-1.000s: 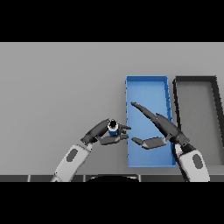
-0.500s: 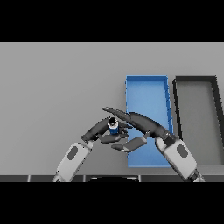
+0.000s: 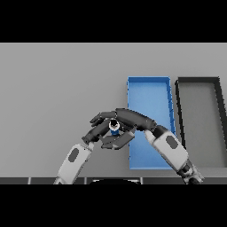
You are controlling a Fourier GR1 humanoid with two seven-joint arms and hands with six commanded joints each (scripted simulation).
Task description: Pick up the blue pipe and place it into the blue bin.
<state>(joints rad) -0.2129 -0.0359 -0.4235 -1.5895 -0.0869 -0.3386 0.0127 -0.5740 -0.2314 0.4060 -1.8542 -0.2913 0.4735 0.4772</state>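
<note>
Beside the blue bin and black bin, both hands' fingers around blue pipe.

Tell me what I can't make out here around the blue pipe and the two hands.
Head view only:
- small blue pipe: mostly covered by both hands, so its shape and length are unclear.
- left hand and right hand: which one actually grips the pipe is unclear.
- blue rectangular bin: near-right part hidden by the right arm.
</note>
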